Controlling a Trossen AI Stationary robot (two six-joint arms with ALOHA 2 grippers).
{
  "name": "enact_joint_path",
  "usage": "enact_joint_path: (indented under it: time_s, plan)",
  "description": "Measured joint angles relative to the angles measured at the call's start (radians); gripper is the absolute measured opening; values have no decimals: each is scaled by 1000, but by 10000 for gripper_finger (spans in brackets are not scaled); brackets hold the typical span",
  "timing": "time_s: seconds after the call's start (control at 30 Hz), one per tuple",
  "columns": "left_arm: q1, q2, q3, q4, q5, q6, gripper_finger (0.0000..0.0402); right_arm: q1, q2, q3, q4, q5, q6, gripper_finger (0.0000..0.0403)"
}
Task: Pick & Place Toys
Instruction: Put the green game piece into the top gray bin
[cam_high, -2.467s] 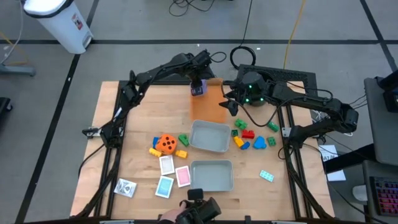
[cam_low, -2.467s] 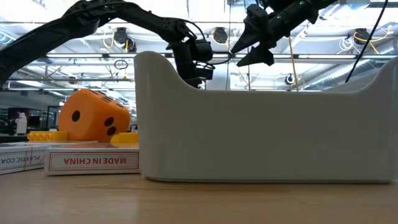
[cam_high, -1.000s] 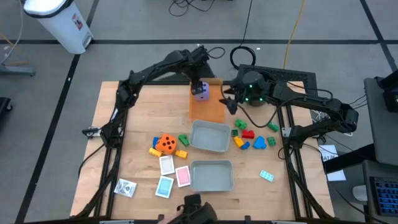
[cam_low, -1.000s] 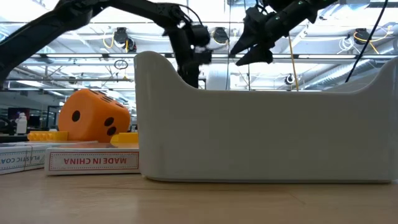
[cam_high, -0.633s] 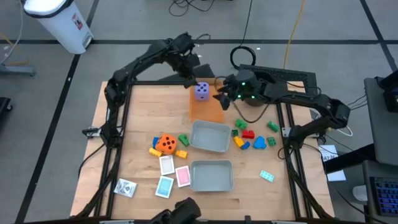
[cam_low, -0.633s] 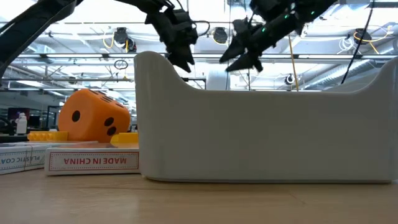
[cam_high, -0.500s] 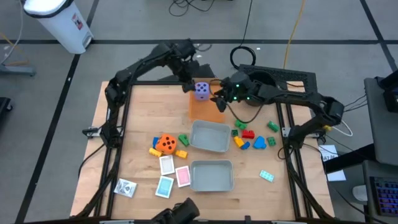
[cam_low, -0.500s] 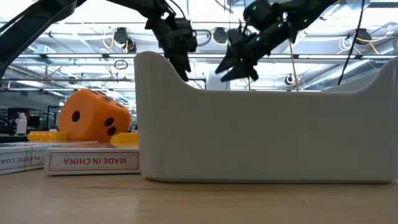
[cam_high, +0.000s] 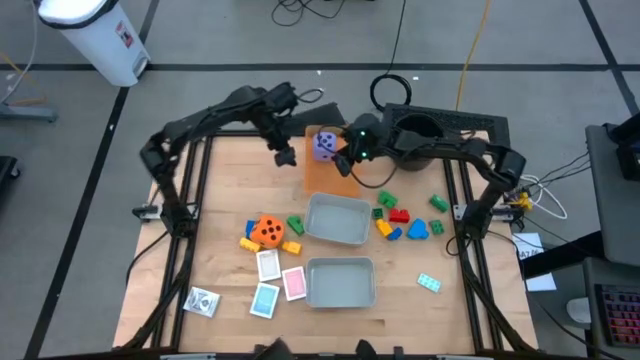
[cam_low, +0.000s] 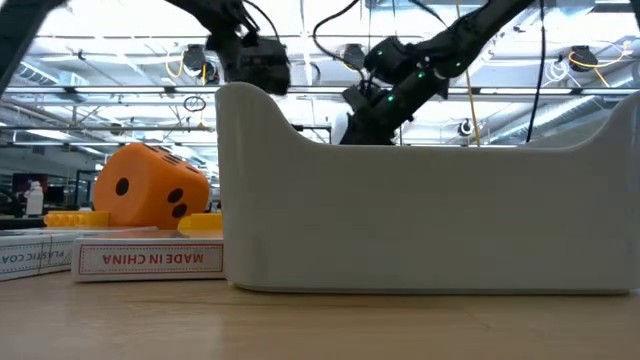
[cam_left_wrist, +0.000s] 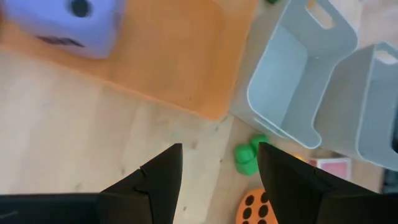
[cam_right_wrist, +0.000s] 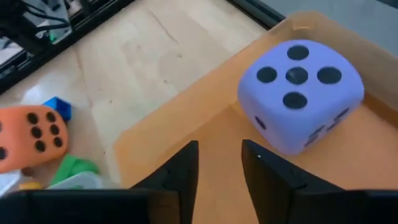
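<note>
Purple die (cam_high: 325, 146) on orange tray (cam_high: 335, 175) far edge. Right pincer (cam_high: 343, 160) beside die, fingers apart, empty. Left pincer (cam_high: 283, 156) spread, empty, over surface (cam_high: 220, 190).

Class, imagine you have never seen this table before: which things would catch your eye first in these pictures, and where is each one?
The purple die stands out first, sitting on the flat orange tray at the table's far edge, with the right gripper right beside it. Next comes the orange die, nearer the front left among bricks and cards. Two grey trays sit in the middle, and the left gripper hangs empty over bare wood left of the orange tray.
</note>
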Motion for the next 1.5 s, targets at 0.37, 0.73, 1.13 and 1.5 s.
enact_joint_path:
  time_s: [0.37,0.73,1.13,1.5]
  plan:
    - [-11,-298,-183,140,-171,-118,211,-28,79,27,20,8,3,7]
    - [-45,-330,-222,189,-174,-176,211,-26,117,26,-12,54,5,1]
    - [-82,-329,-222,188,-177,-184,211,-31,177,27,105,82,34,1]
    - [-84,-329,-222,188,-176,-201,211,-31,189,27,190,132,34,0]
